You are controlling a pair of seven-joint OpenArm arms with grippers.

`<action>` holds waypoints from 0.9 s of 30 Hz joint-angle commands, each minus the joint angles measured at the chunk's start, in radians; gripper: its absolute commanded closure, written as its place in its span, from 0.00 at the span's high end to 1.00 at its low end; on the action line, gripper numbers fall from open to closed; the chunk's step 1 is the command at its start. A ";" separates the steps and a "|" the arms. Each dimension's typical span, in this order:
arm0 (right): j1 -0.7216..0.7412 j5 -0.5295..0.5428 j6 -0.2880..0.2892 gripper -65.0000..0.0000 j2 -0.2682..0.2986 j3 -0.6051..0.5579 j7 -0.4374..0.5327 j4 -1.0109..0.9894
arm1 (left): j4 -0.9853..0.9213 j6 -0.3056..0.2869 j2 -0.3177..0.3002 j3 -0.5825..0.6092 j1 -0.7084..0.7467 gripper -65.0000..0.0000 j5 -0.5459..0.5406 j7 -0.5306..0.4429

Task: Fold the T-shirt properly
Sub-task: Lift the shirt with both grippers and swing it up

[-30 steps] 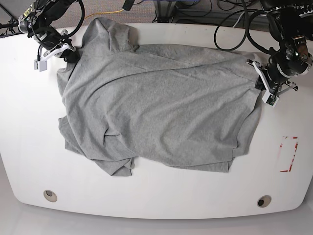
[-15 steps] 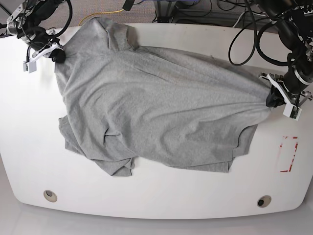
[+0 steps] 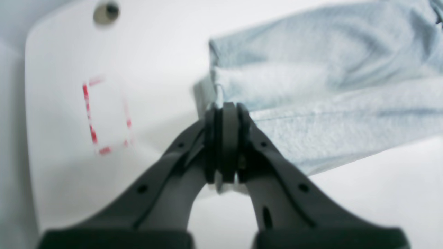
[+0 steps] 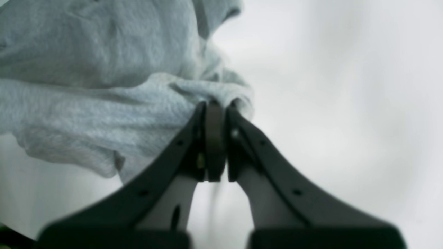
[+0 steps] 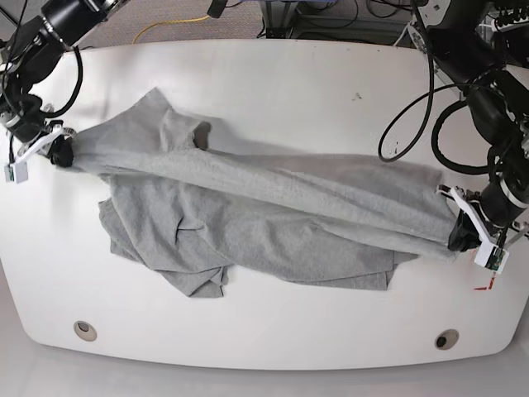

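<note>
Blurred throughout in both wrist views. Shirt [image 3: 322,86] cut off right of the left gripper [image 3: 225,114] by the frame edge; cut off left of the right gripper [image 4: 214,110] likewise. Cloth edge between both sets of pads hidden. Red marks [image 3: 104,117] left of the left gripper too smeared to read. Lettering hidden. Lower shirt layers covered by the stretched fold.

Both arms reach wide apart over the table's opposite ends. The left gripper [image 5: 464,234] is held high at the base view's right, jaws clamped tight on a bunched edge of the T-shirt [image 5: 273,211]. The right gripper [image 5: 56,155], at that view's far left, pinches the shirt's other end.
</note>
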 commanded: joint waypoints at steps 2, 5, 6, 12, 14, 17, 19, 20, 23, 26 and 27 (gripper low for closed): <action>0.078 0.026 0.001 0.00 0.069 -0.031 0.029 0.018 | -0.006 -0.001 -0.016 0.030 -0.069 0.00 0.030 -0.021; 0.130 0.026 0.001 0.00 0.100 -0.069 0.029 -0.007 | -0.006 -0.001 -0.008 0.052 -0.098 0.00 0.053 -0.021; 0.153 0.026 0.001 0.00 0.120 -0.084 0.029 -0.024 | -0.006 -0.001 0.009 0.058 -0.110 0.00 0.068 -0.021; 0.302 0.029 0.001 0.00 0.189 -0.160 0.029 -0.160 | -0.009 -0.001 0.053 0.112 -0.190 0.00 0.177 -0.034; 0.359 0.026 0.001 0.00 0.207 -0.183 0.032 -0.203 | -0.009 -0.001 0.053 0.139 -0.220 0.00 0.220 -0.040; 0.443 0.026 0.001 0.00 0.227 -0.227 0.032 -0.265 | -0.009 -0.001 0.076 0.159 -0.271 0.00 0.260 -0.060; 0.495 0.026 0.001 0.00 0.249 -0.258 0.032 -0.299 | -0.009 -0.001 0.090 0.159 -0.306 0.00 0.284 -0.062; 0.523 0.026 0.001 0.00 0.256 -0.273 0.033 -0.317 | -0.009 -0.001 0.096 0.161 -0.328 0.00 0.298 -0.062; 0.612 0.026 0.001 0.00 0.269 -0.319 0.033 -0.358 | -0.010 -0.001 0.096 0.162 -0.392 0.00 0.340 -0.063; 0.685 0.024 0.001 0.00 0.273 -0.356 0.033 -0.398 | -0.010 -0.001 0.096 0.162 -0.454 0.00 0.357 -0.063; 0.721 0.024 0.001 0.00 0.285 -0.379 0.033 -0.420 | -0.010 -0.001 0.096 0.162 -0.478 0.00 0.357 -0.063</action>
